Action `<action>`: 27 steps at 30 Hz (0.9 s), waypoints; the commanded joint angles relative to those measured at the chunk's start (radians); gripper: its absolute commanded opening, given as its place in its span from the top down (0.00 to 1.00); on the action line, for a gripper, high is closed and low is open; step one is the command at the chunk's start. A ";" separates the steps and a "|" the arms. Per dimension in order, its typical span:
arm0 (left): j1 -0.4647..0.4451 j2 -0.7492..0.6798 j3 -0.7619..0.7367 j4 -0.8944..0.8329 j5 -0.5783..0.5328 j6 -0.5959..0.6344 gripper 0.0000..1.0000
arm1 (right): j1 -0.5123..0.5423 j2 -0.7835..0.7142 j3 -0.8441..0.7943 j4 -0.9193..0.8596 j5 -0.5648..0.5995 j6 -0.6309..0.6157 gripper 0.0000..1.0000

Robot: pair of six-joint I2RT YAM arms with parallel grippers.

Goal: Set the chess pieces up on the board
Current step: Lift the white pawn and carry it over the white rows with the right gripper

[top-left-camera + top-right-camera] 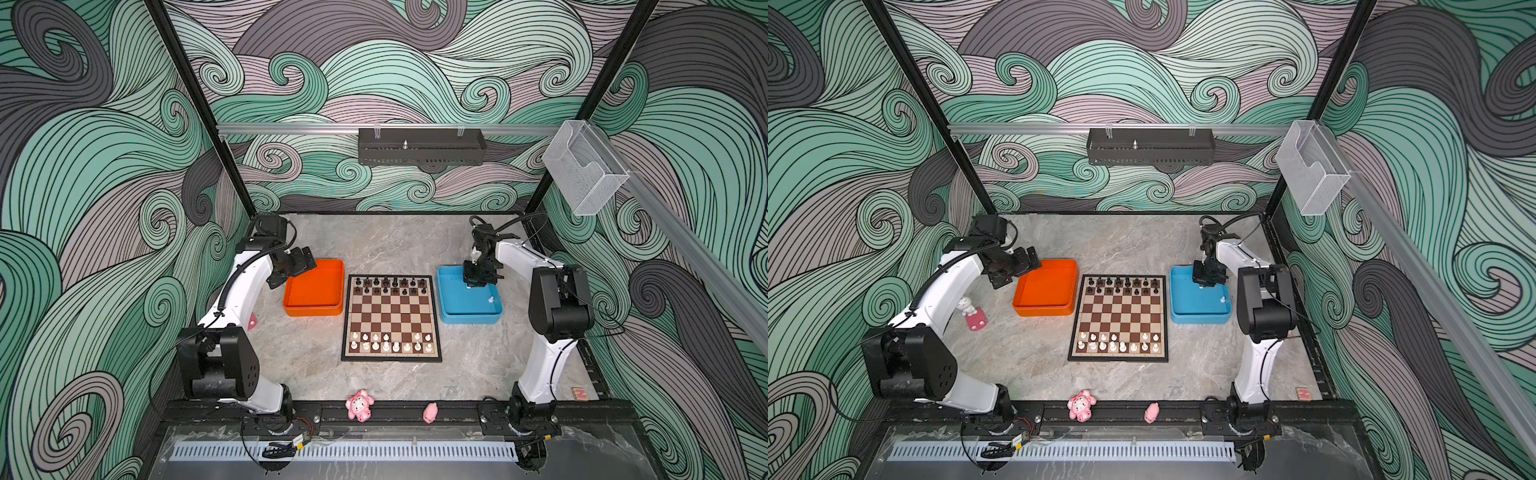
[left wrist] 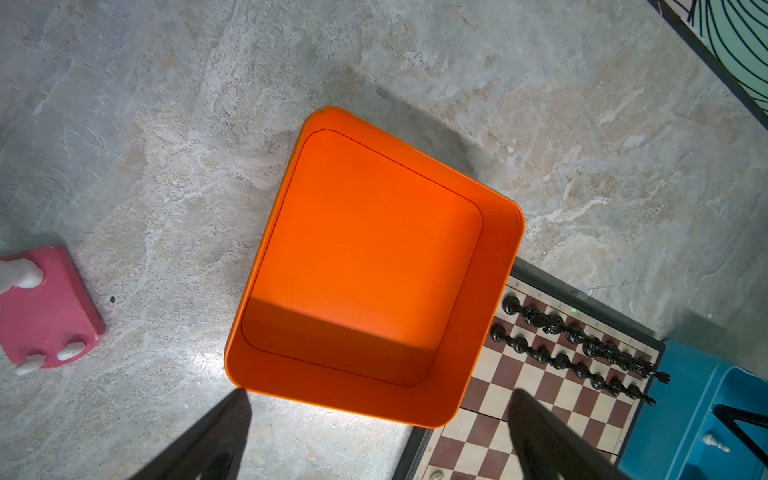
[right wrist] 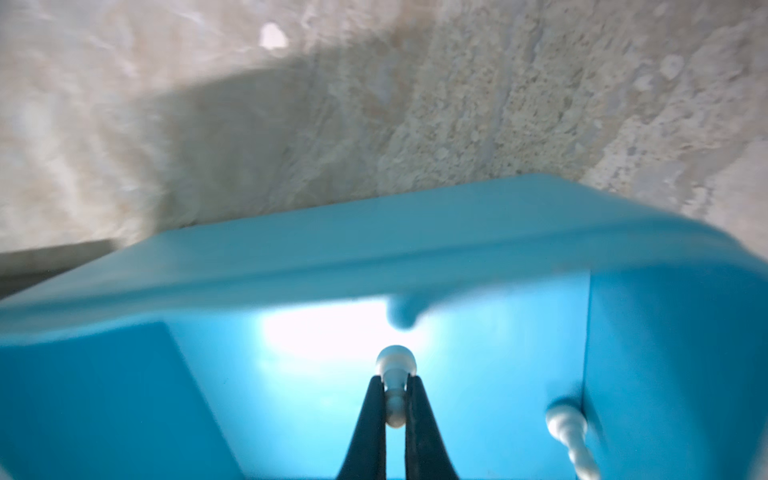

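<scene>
Chess pieces (image 1: 386, 346) mostly filled the board (image 1: 390, 316), black rows full, white pawn row two short; your right gripper (image 3: 395, 399) pinched one white pawn (image 3: 395, 362) in the blue tray (image 1: 469, 318), a second pawn (image 1: 491, 299) sat nearby, and your left gripper (image 2: 378, 399) gaped wide by the orange tray (image 1: 311, 311).

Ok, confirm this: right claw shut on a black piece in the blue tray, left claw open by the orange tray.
Not quite: the piece is white, not black. The right wrist view shows the right claw shut on a white piece in the blue tray; the left claw is open by the orange tray.
</scene>
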State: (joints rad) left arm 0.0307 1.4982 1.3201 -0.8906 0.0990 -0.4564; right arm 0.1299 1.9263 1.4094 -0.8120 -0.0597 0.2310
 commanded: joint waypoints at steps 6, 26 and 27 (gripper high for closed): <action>0.011 0.017 0.040 -0.021 0.026 0.004 0.01 | 0.116 -0.206 -0.023 -0.115 0.029 -0.022 0.95; 0.012 0.009 0.026 -0.027 0.056 -0.003 0.02 | 0.662 -0.224 -0.090 -0.079 0.009 0.110 0.95; 0.012 0.006 0.024 -0.028 0.052 -0.003 0.01 | 0.672 -0.212 -0.088 -0.074 0.008 0.110 0.95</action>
State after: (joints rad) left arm 0.0311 1.5295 1.3273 -0.8902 0.1440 -0.4564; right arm 0.7818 1.6844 1.3167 -0.9016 -0.0437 0.3202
